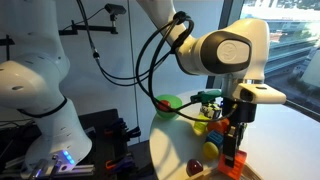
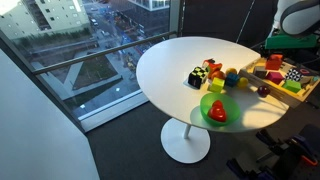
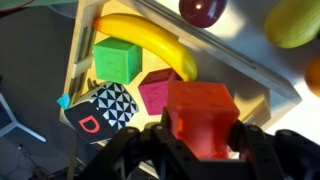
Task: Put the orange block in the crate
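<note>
My gripper is shut on the orange block, a plain orange-red cube held between both fingers. In the wrist view it hangs over the near part of the tan crate, above a pink cube. In an exterior view the gripper points down with the orange block at its tips, low over the table's edge. The crate sits at the far right of the round white table, under the arm.
The crate holds a banana, a green cube and a black-and-white patterned cube. A green bowl with a red item and several toy blocks stand on the white table. Windows run alongside it.
</note>
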Available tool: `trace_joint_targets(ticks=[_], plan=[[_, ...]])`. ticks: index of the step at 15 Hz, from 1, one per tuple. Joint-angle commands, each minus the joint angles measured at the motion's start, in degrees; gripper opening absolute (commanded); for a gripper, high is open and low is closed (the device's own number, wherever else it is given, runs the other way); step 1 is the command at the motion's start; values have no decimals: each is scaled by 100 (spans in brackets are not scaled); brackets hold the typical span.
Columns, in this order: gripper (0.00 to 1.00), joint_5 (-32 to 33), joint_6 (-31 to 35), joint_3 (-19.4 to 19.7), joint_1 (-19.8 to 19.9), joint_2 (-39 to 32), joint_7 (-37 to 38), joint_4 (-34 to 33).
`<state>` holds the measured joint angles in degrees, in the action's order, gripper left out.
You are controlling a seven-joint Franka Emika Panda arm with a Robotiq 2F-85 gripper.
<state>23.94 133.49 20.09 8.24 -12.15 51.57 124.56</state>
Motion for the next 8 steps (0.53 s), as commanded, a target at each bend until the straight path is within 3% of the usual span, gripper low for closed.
trace_joint_targets(ticks=[1, 2, 4, 6, 8], plan=[[25, 315, -50, 102, 130, -71, 106, -9], [75, 362, -27, 119, 152, -87, 89, 6], [83, 401, -17, 132, 161, -111, 71, 16], [99, 391, -12, 103, 144, -97, 44, 30], [100, 333, -14, 57, 132, -60, -7, 47]])
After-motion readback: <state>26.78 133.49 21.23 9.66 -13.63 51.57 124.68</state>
